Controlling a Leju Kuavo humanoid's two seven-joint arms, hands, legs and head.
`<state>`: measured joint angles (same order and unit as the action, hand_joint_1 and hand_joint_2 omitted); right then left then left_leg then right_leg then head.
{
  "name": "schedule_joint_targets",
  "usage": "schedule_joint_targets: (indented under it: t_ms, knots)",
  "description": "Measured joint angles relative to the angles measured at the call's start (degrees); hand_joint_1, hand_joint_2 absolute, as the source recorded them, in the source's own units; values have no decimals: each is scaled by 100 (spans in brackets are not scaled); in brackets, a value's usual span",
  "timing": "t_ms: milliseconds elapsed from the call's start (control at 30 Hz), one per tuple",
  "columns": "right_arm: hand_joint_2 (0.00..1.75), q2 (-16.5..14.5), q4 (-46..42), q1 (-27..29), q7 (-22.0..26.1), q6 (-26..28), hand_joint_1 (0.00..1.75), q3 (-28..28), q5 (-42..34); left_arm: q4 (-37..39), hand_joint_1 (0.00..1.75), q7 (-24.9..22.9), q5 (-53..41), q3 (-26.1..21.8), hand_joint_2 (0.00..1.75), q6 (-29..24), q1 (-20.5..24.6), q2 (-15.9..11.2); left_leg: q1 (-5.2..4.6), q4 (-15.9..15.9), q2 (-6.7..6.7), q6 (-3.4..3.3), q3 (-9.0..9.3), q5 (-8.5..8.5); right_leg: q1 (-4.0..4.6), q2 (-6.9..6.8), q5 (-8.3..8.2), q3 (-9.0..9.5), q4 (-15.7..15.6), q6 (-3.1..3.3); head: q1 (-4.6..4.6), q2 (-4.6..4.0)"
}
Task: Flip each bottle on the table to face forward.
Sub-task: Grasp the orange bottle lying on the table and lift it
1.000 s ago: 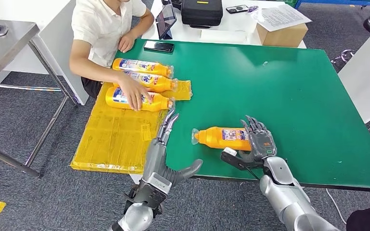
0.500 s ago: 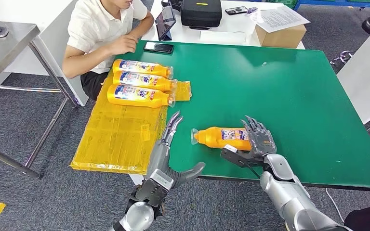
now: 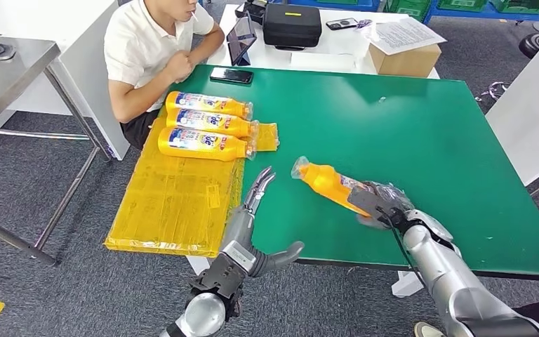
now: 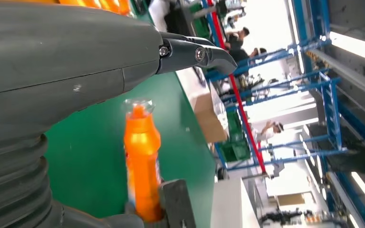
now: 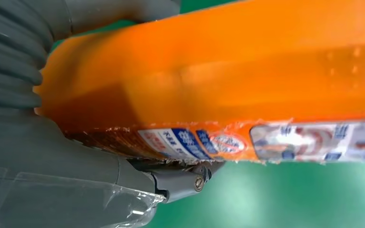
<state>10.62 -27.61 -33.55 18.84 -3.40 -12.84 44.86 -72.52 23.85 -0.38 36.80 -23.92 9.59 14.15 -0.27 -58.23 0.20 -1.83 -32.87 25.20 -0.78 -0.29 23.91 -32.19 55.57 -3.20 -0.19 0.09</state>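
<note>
My right hand (image 3: pixel 377 208) clamps the orange bottle (image 3: pixel 330 184), neck tilted toward ten o'clock for flipping; my left hand (image 3: pixel 254 210) waits, fingers apart.

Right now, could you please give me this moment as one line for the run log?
right hand: grips orange bottle, tilted off green table | left hand: open beside it | three bottles: on yellow sheet

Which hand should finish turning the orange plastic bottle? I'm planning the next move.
Right. The right hand grips the orange plastic bottle by its base, tilted up off the green table. The left hand hovers open beside it, holding nothing.
</note>
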Motion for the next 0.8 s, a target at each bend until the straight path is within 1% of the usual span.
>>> schedule_joint_targets:
  t_ms: [200, 333, 433, 500, 600, 700, 800]
  knots:
    - [175, 133, -12, 62, 115, -249, 175, 238, -350, 64, 0, 0, 73, 39, 175, 112, 82, 14, -1, 0, 15, -11, 57, 28, 0, 9, 35, 61, -6, -5, -1, 0]
    - [175, 177, -26, 100, 198, -307, 175, 307, -469, 69, 0, 0, 93, 67, 175, 121, 126, 17, -1, 0, 15, -13, 74, 40, -1, 9, 39, 80, -9, -13, -2, 0]
    - [175, 192, -65, 199, 455, -358, 175, 367, -747, 78, 0, -6, 272, 59, 175, 99, 143, 35, -1, 0, 10, -17, 84, 49, 0, 8, 48, 100, -11, -18, 0, 0]
    - [175, 178, -177, 355, 730, -454, 175, 436, -1112, 115, 0, -54, 706, -1, 175, 119, 133, 67, 0, 0, 7, -14, 86, 57, 0, 9, 49, 122, -11, -18, 2, 0]
    - [175, 54, -661, 718, 1000, -517, 175, 493, -1580, 290, 0, -404, 2035, -224, 175, 417, 99, 107, 0, 1, 34, -6, 82, 68, 1, 32, 43, 159, -10, -14, -2, 0]
    - [175, -146, -1302, 1040, 1061, -396, 175, 408, -1863, 510, 0, -676, 3242, -420, 175, 866, 17, 108, 5, 1, 51, -3, 66, 63, 6, 44, 40, 132, -5, -13, -3, 0]
    - [175, -371, -1931, 1319, 1022, -341, 175, 158, -2091, 621, 0, -732, 3724, -492, 175, 1129, -56, 80, 8, 1, 50, 1, 25, 53, 9, 43, 39, 91, 5, -10, -4, 0]
